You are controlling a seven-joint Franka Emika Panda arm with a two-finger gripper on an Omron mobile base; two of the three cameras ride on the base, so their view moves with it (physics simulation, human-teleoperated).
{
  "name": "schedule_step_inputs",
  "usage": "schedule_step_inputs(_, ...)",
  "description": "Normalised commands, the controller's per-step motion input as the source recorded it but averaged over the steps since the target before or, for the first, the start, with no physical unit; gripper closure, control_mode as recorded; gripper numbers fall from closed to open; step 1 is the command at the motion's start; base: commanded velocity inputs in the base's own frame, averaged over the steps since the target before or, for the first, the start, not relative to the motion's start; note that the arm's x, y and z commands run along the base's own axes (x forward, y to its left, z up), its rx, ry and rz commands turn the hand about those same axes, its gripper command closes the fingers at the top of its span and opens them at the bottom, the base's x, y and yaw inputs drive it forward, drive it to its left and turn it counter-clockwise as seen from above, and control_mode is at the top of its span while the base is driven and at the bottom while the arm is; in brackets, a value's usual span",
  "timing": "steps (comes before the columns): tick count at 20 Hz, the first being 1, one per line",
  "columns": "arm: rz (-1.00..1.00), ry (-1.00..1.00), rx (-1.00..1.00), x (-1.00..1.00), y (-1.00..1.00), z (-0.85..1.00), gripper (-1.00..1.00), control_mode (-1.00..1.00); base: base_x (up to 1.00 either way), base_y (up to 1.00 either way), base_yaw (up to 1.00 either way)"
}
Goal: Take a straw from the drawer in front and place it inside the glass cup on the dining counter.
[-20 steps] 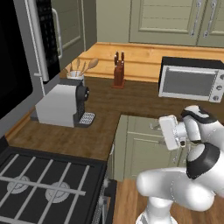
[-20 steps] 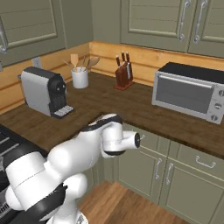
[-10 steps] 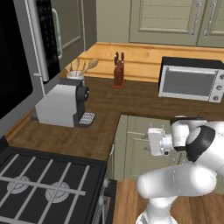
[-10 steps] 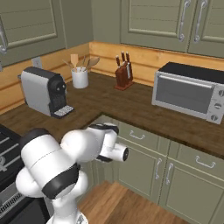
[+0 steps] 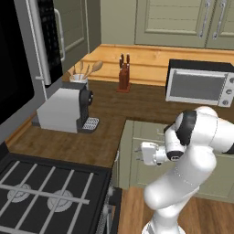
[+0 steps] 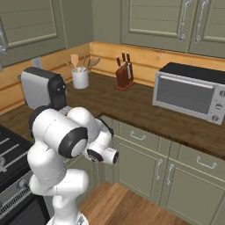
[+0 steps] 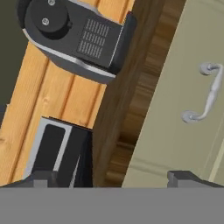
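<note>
The pale green drawer (image 7: pixel 170 118) is shut, its small metal handle (image 7: pixel 205 94) at the right of the hand view. It sits under the wooden wall counter (image 5: pixel 114 119), just past the corner (image 6: pixel 132 132). My gripper (image 7: pixel 114 179) is open with nothing between its fingertips (image 7: pixel 41 178). It hangs at drawer height, a short way off the front panel. In the left base view the gripper (image 5: pixel 138 154) points left along the cabinet fronts. The straw, the glass cup and the dining counter are out of view.
On the counter stand a grey coffee machine (image 5: pixel 64 109), a white pot of wooden spoons (image 5: pixel 78 78), a knife block (image 5: pixel 123 78) and a toaster oven (image 5: pixel 199 84). A stove (image 5: pixel 50 196) lies at the lower left. More cabinet doors and drawers (image 6: pixel 206 162) run to the right.
The arm has folded more upright and the hand has swung lower and to the left, from counter height to drawer height. The jaws have stayed open.
</note>
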Motion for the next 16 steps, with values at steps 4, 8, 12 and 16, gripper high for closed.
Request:
schedule_step_inputs(4,0.01,-0.04,0.0,0.31,0.3,-0.37,-1.0,-1.0,0.0,0.0,0.0)
schedule_step_inputs(8,0.0,0.0,0.0,0.45,0.23,-0.46,-1.0,-1.0,0.0,0.0,0.0)
schedule_step_inputs(12,0.0,0.0,0.0,0.44,0.07,-0.44,-1.0,-1.0,0.0,0.0,0.0)
schedule_step_inputs(16,0.0,0.04,0.0,0.43,0.0,-0.53,-1.0,-1.0,0.0,0.0,0.0)
